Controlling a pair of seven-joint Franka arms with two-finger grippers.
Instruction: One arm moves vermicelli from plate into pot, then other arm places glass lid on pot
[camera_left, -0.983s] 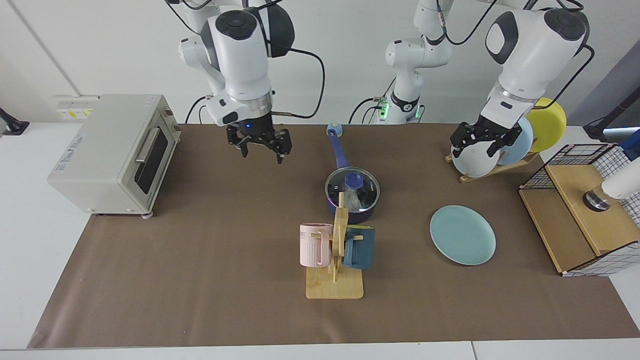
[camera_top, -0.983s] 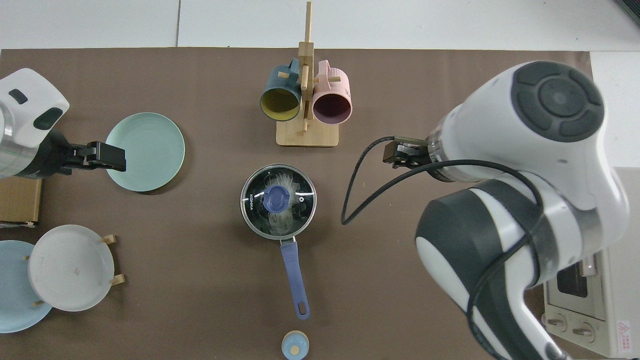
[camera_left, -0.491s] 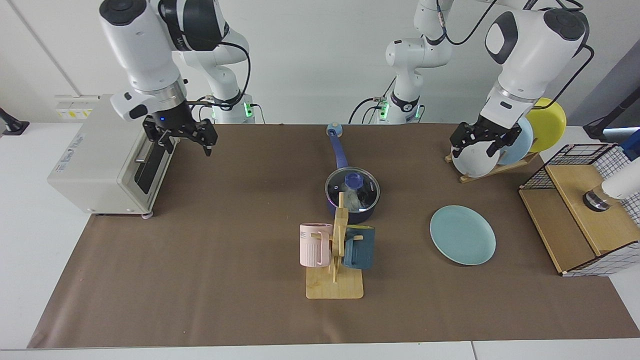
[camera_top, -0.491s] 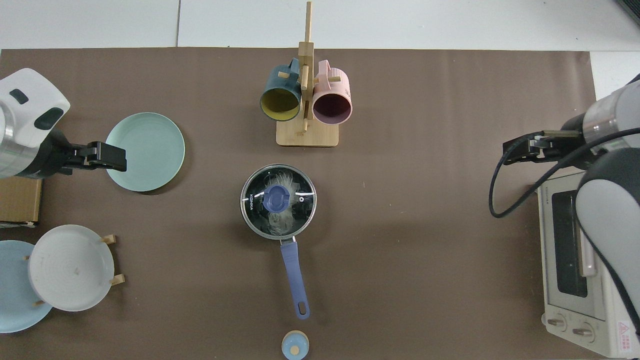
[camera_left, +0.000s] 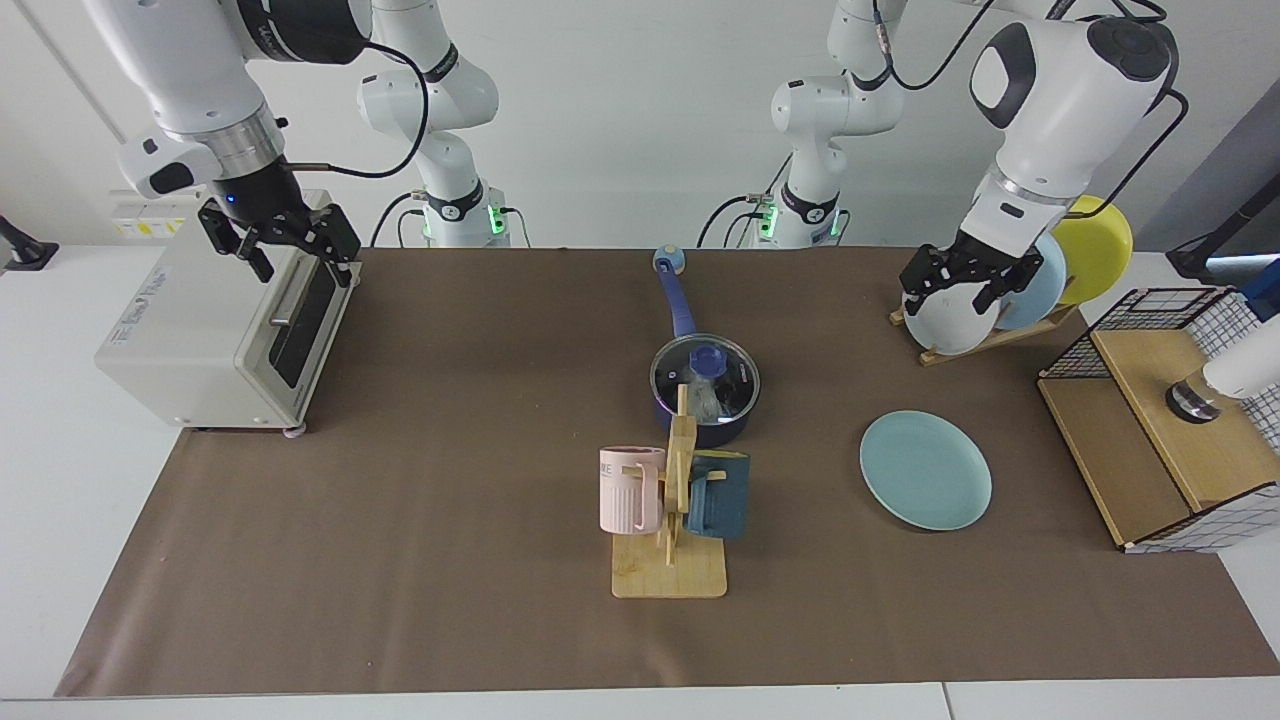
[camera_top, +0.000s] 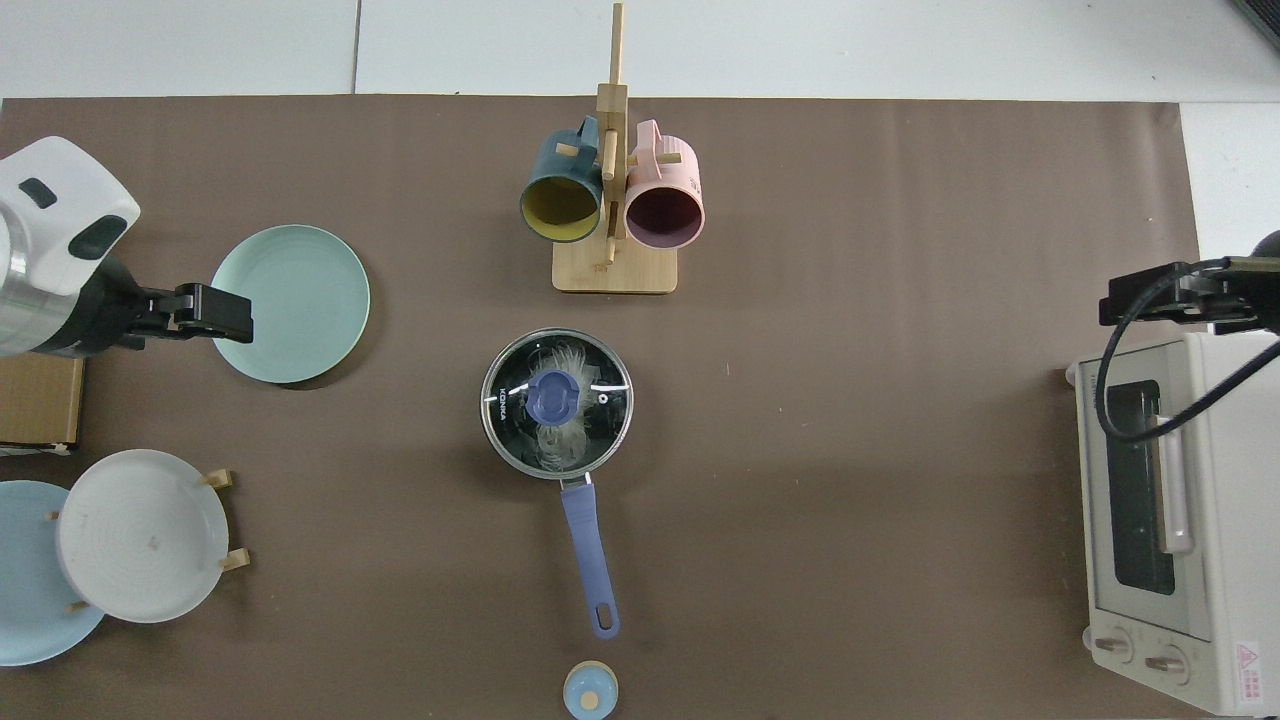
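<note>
Fingers (camera_left: 342, 240) spread; vermicelli (camera_top: 560, 440) inside lidded pot (camera_top: 556, 403)

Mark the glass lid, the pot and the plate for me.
glass lid (camera_top: 556, 397), top view, on its blue knob.
pot (camera_top: 586, 545), top view, on its long handle.
plate (camera_left: 926, 470), facing view, on its bare centre.

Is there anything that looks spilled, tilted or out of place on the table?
Nothing stands out. The glass lid sits level on the pot with the vermicelli inside. The plate lies flat and bare. No threads show on the brown mat.
</note>
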